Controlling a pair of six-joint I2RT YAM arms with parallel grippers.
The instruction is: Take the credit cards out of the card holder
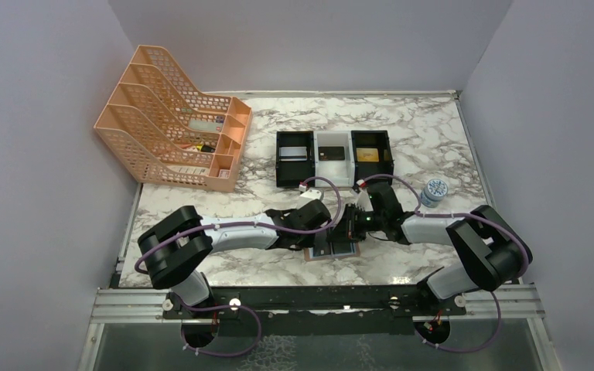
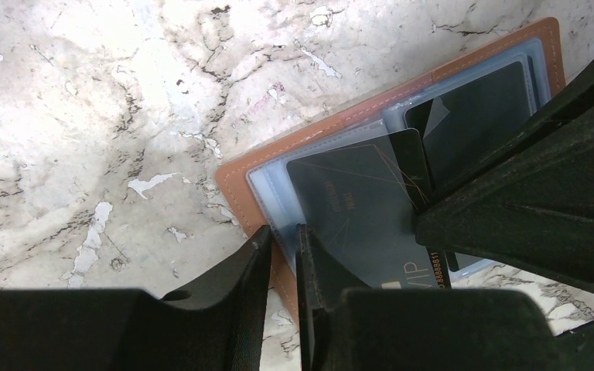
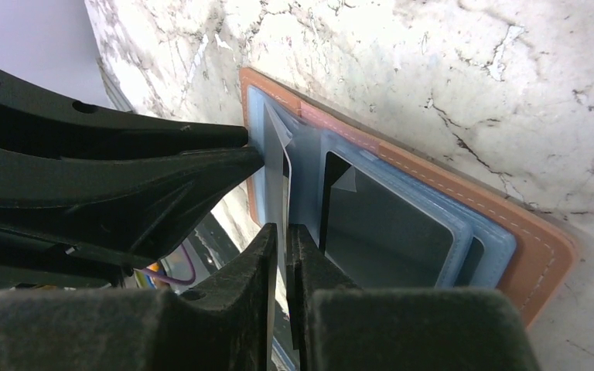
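Leather card holder pinched by left claw, dark card in right claw

Card holder tan-brown leather w/ white stitching, pale blue lining; dk grey card w/ gold print. Table white marble, grey-blk veins. File rack orange. Trays blk, white, blk.

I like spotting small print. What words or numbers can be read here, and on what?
"VIP": on the dark grey card in the card holder.
Digits beside it, several 8s: too blurred to quote whole.
Faint orange lettering on the same card: unreadable.
Cards in the trays, small tin: too small to read.
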